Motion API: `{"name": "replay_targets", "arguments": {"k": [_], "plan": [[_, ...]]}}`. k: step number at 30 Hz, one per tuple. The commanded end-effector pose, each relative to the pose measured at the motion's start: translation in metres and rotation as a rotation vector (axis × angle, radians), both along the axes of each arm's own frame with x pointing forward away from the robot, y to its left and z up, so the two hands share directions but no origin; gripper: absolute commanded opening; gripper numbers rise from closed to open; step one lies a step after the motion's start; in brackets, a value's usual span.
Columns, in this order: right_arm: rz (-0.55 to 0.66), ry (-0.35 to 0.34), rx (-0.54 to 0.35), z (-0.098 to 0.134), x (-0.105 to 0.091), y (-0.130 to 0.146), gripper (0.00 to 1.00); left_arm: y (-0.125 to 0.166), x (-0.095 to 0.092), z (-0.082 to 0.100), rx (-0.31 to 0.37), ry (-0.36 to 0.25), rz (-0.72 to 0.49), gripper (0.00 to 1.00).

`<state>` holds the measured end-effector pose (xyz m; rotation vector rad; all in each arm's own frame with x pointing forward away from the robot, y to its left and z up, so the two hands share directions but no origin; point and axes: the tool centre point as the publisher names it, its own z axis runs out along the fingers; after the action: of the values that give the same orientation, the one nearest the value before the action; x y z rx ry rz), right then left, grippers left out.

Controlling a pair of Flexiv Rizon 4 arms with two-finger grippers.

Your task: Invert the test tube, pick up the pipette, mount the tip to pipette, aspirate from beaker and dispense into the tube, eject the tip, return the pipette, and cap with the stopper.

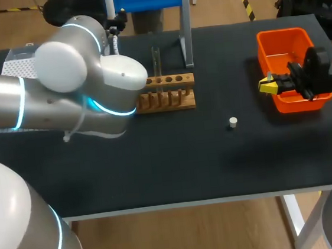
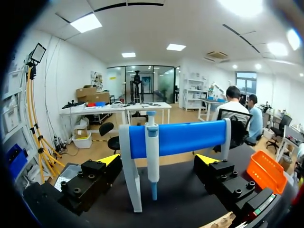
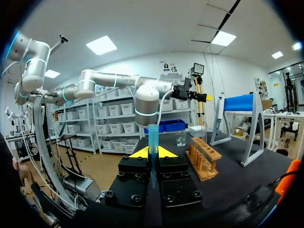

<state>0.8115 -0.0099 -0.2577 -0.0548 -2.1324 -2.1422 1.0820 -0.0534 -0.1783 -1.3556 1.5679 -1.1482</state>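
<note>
Your left gripper (image 2: 158,160) is spread wide, facing the pipette (image 2: 152,142) hanging on the far blue stand (image 2: 190,135). Right gripper's (image 3: 151,153) pinching a blue tip (image 3: 153,135) at the orange bin (image 1: 282,41), right side.

The pipette (image 2: 152,152) is white with a blue top and a blue lower end. It hangs upright from the blue bar of its stand (image 2: 180,137). The test tube (image 1: 156,63) is clear and stands upright in the back row of the wooden rack (image 1: 169,94). The stopper (image 1: 232,122), small and white, sits on the table, apart from the rack on its right. The beaker (image 3: 181,138), clear glass, stands upright beyond the rack. The tip (image 3: 153,142), translucent blue, points down with its wide end up, clamped between the right gripper's (image 3: 152,153) fingers.
</note>
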Motion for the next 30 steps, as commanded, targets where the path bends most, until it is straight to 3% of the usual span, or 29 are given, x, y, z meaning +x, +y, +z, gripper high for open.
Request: {"name": "replay_targets", "arguments": {"k": [1, 22, 24, 28, 30], "plan": [[-0.002, -0.001, -0.003, 0.001, -0.001, -0.001, 0.00, -0.007, 0.007, -0.007, 0.007, -0.017, 0.051, 1.00], [-0.002, -0.001, -0.003, 0.001, -0.001, -0.001, 0.00, -0.007, 0.030, -0.014, -0.026, -0.037, 0.071, 1.00], [-0.002, -0.001, -0.003, 0.001, -0.001, -0.001, 0.00, -0.007, 0.033, -0.014, -0.027, -0.038, 0.069, 0.87], [-0.002, -0.001, -0.003, 0.001, -0.001, -0.001, 0.00, -0.007, 0.038, -0.016, -0.030, -0.036, 0.064, 0.82], [-0.002, -0.001, -0.003, 0.001, -0.001, -0.001, 0.00, -0.007, 0.041, -0.017, -0.028, -0.034, 0.062, 0.75]]}}
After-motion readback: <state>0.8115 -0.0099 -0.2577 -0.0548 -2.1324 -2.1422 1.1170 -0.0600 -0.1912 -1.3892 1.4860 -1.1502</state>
